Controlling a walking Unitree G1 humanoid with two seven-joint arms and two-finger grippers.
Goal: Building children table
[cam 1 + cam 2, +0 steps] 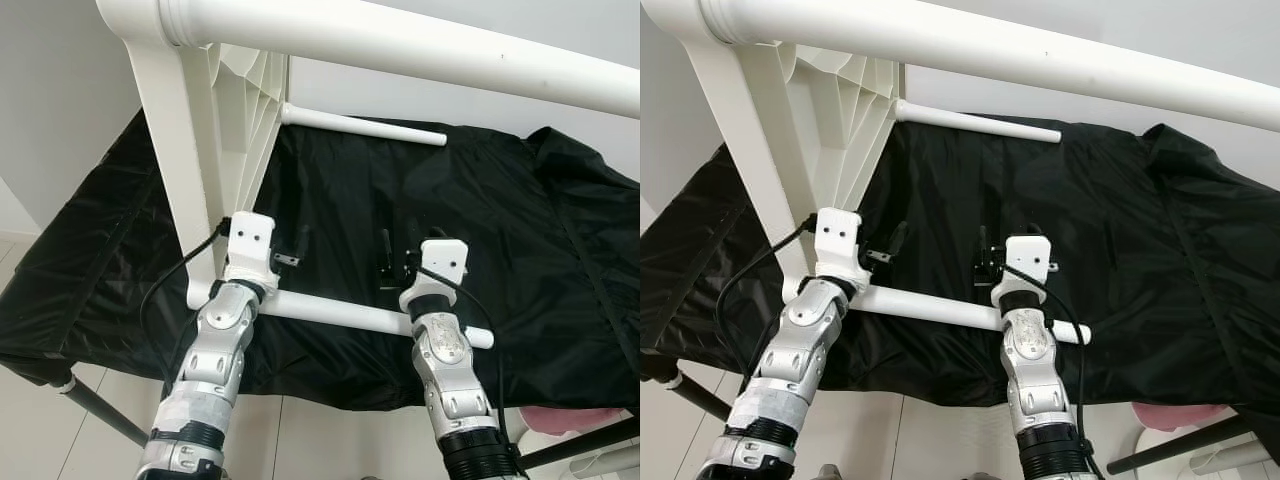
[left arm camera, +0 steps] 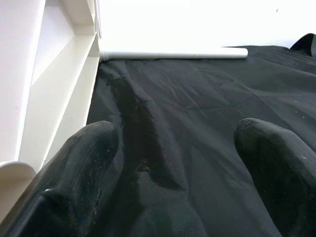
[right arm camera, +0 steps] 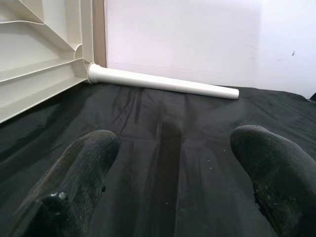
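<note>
We're seeing the white tabletop (image 1: 215,130) standing on edge at upper left with legs (image 1: 365,126) already fitted, both left gripper (image 2: 177,163) and right gripper (image 3: 173,168) hovering spread, empty, over black cloth (image 1: 450,190).

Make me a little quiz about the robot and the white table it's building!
1. True or false: the table top lies flat on the black cloth.
2. Which of these is each gripper holding? A) a leg B) the cloth C) nothing
3. Fill in: the near leg lies under both ____.

Key
1. False. It stands on its edge, and its legs stick out sideways over the cloth.
2. C. The left gripper and the right gripper are both open, with only cloth between the fingers.
3. Wrists. The far leg lies ahead of the grippers, near the wall.
</note>
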